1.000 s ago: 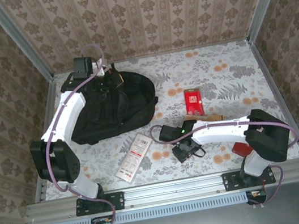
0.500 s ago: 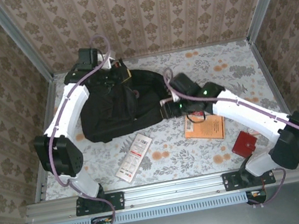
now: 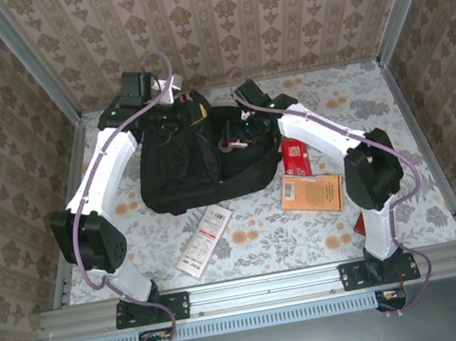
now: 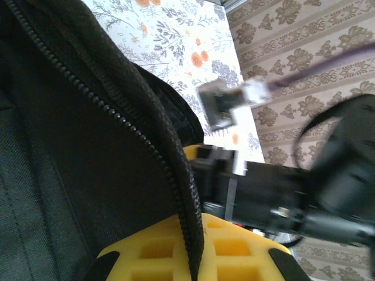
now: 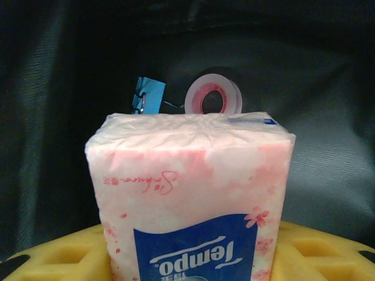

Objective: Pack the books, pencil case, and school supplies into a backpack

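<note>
The black backpack (image 3: pixel 193 172) lies at the back left of the table. My left gripper (image 3: pixel 187 112) (image 4: pixel 196 237) is shut on the backpack's zip edge (image 4: pixel 176 170) at the top and holds the mouth apart. My right gripper (image 3: pixel 237 140) (image 5: pixel 190 260) is at the opening, shut on a pink-and-blue tissue packet (image 5: pixel 187 175). Past the packet, on the dark lining, lie a blue clip (image 5: pixel 149 95) and a pink tape roll (image 5: pixel 212 98). The small red book (image 3: pixel 295 157) and the orange book (image 3: pixel 312 193) lie on the table right of the backpack.
A white-and-red leaflet (image 3: pixel 204 238) lies in front of the backpack. A red item (image 3: pixel 358 225) peeks out beside the right arm's base; I cannot tell if it is the pencil case. Patterned walls close in the table (image 3: pixel 357 105) on three sides.
My right arm has swung from the table's front up to the backpack's mouth with the packet. My left gripper has pulled the zip edge to the right, and the backpack shifted with it.
</note>
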